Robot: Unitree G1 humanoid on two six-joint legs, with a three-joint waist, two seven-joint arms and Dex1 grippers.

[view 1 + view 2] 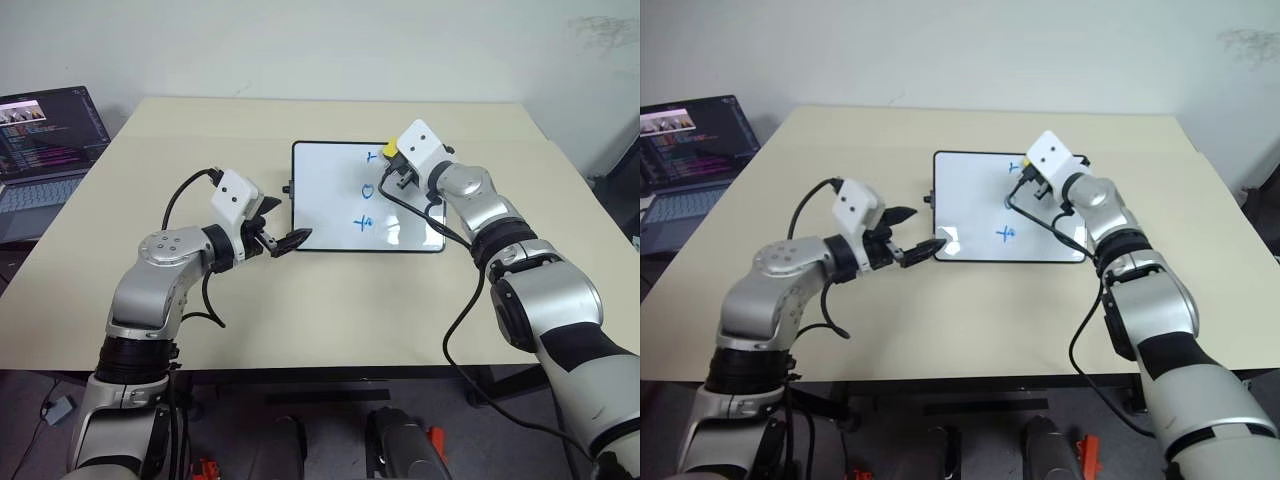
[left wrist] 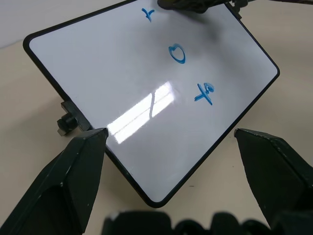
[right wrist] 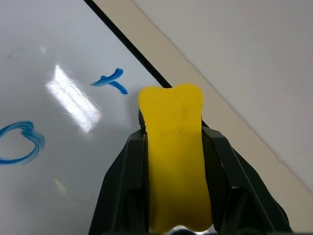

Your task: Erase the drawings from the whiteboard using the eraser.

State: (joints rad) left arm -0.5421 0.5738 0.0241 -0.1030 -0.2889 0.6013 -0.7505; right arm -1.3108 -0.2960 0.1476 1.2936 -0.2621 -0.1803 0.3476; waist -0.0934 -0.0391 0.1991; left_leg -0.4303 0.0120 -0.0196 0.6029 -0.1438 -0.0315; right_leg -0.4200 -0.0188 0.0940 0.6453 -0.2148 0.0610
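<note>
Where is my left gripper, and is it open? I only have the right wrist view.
Observer: The left gripper is open, at the near left corner of the whiteboard.
Operator: How many are left to wipe? I see two.
Observer: Three. Besides the top mark and the circle, a cross-like mark sits nearer the robot.
Operator: Anything else nearby?
Observer: An open laptop stands off the left edge of the table.
</note>
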